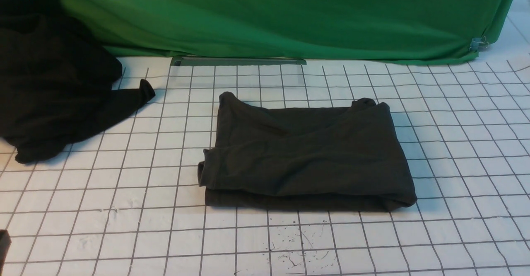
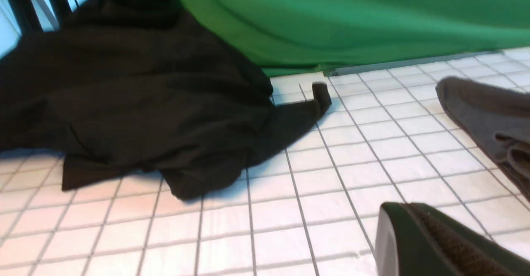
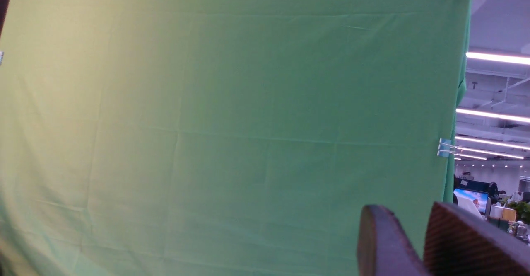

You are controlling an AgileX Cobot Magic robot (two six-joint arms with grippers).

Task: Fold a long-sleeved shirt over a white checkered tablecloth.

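The long-sleeved shirt (image 1: 306, 153) lies folded into a thick dark rectangle in the middle of the white checkered tablecloth (image 1: 124, 176); its print and label are hidden. In the left wrist view one corner of the shirt (image 2: 488, 114) shows at the edge. My left gripper (image 2: 408, 206) hovers low over bare tablecloth (image 2: 331, 193) to the shirt's left, fingers pressed together with nothing in them. My right gripper (image 3: 408, 210) is out of the front view and faces the green cloth (image 3: 227, 122), its tips a narrow gap apart and empty.
A blacker shapeless heap of cloth (image 1: 49, 81) lies at the far left, one sleeve end (image 1: 143, 93) reaching toward the centre. The green cloth (image 1: 290, 15) hangs along the back, with a grey metal strip (image 1: 238, 61) at its foot and a clip (image 1: 478, 43) at the right.
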